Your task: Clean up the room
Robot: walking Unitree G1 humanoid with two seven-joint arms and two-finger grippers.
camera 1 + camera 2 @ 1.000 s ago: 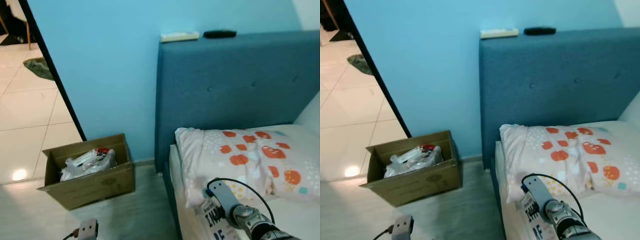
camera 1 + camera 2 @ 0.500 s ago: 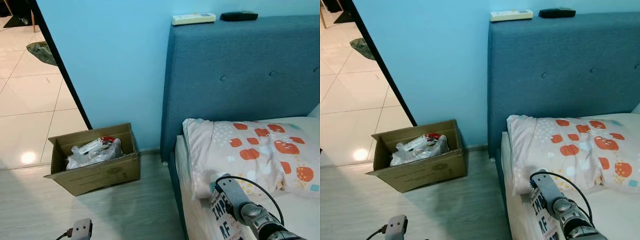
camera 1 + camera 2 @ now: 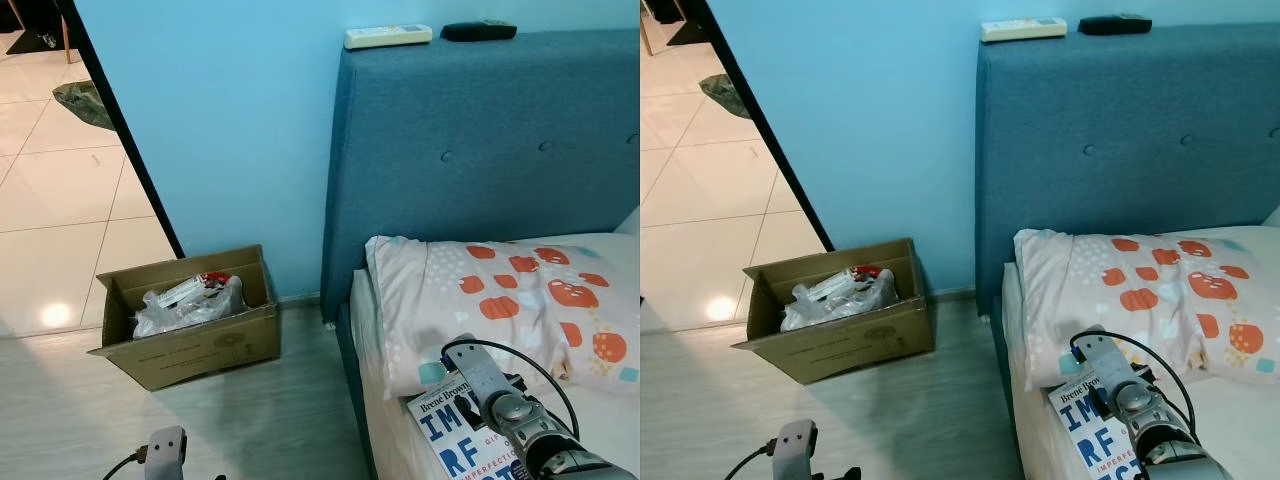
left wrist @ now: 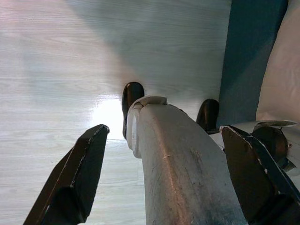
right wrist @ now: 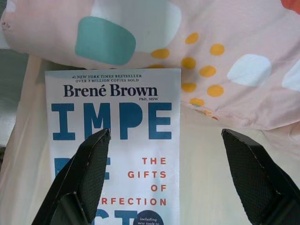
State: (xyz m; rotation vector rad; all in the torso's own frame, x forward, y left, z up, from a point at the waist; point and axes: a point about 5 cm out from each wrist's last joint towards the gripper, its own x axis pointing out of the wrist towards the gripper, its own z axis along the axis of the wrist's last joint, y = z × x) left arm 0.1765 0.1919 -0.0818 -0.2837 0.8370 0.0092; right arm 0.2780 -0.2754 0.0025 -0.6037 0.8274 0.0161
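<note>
Book [image 5: 115, 145]: flat glossy paperback on bed [image 3: 610, 425], beside soft spotted pillow [image 3: 500, 300].
Right fingers [image 5: 89, 173]: mine, spread above it.
Left fingers [image 4: 79, 173]: spread, idle.
Box [image 3: 190, 345]: corrugated cardboard, holding crumpled plastic bags [image 3: 185, 303].

Book [image 5: 115, 145] cover cut off at frame bottom, so title reads only in part; small print under it partly readable, "THE GIFTS OF". Cardboard box [image 3: 190, 345] contents: crumpled plastic, items inside can't be told.
</note>
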